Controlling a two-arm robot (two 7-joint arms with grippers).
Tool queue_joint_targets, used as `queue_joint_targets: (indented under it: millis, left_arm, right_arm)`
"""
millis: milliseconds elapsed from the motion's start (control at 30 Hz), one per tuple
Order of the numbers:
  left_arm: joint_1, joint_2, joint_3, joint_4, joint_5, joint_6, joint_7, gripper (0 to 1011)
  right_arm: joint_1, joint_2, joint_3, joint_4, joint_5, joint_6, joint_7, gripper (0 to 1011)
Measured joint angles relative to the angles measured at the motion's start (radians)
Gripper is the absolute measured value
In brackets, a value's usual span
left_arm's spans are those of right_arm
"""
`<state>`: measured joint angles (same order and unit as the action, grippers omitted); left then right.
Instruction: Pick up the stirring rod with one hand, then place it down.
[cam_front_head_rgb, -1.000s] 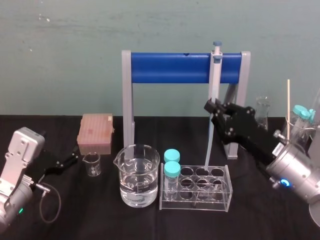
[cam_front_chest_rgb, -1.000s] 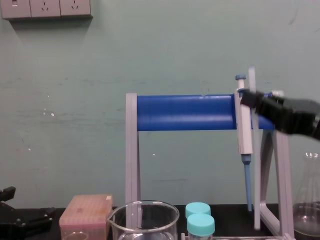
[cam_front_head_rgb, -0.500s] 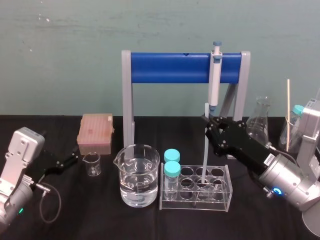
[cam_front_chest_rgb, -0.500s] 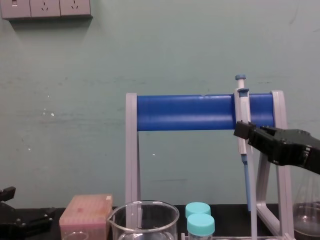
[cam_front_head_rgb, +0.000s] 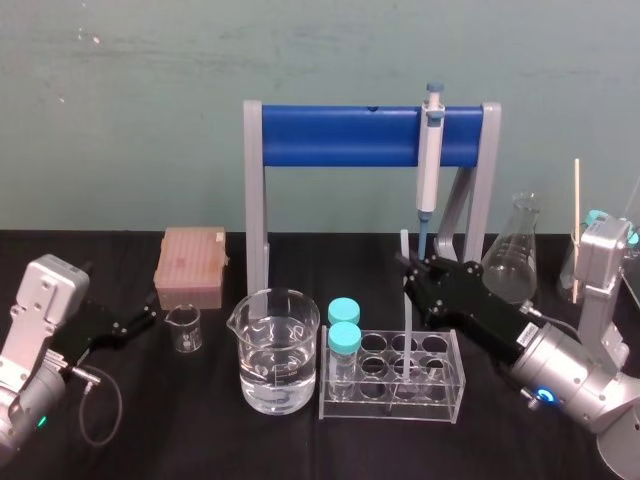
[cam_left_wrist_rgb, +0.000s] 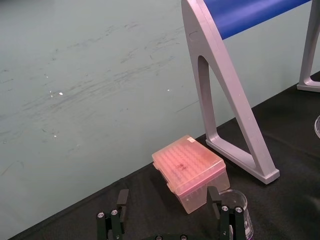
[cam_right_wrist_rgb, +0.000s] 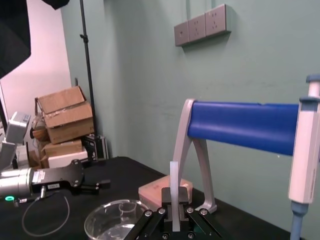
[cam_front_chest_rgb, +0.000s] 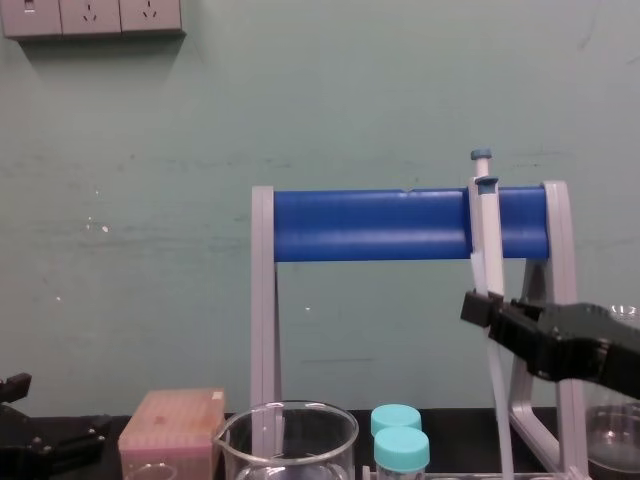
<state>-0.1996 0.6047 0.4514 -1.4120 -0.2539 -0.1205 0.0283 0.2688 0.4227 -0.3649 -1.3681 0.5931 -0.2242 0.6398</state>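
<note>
Fingers of the right gripper (cam_front_head_rgb: 408, 272) are pinched on the stirring rod (cam_front_head_rgb: 407, 335) a little below its top, right of centre in the head view. The rod stands almost upright, and its lower end reaches down into the clear tube rack (cam_front_head_rgb: 440, 402) at lower centre; which hole it sits in cannot be told. In the right wrist view the rod (cam_right_wrist_rgb: 174, 187) rises straight up from between the closed fingertips. Two teal-capped tubes (cam_front_head_rgb: 343, 325) stand at the rack's left end, just beside a beaker of water (cam_front_head_rgb: 275, 352). Behind, a pipette (cam_front_head_rgb: 430, 160) hangs on the blue stand (cam_front_head_rgb: 340, 136) at upper centre. The left gripper (cam_front_head_rgb: 145, 318) rests at the lower left with its fingers spread apart, near a small beaker (cam_front_head_rgb: 184, 328) and a pink tip box (cam_front_head_rgb: 192, 265).
</note>
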Motion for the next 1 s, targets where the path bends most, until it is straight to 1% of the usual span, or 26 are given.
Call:
queue_joint_targets:
  millis: [500,1000]
  left_arm:
    - [0.0,0.0,0.0,0.0,0.0,0.0,0.0,1000]
    - [0.0,0.0,0.0,0.0,0.0,0.0,0.0,1000]
  right_arm:
    - [0.003,-0.018,-0.012,0.047,-0.025,0.014,-0.012,68]
    - [0.01,-0.027,-0.017,0.061,-0.043,0.02,-0.02,68]
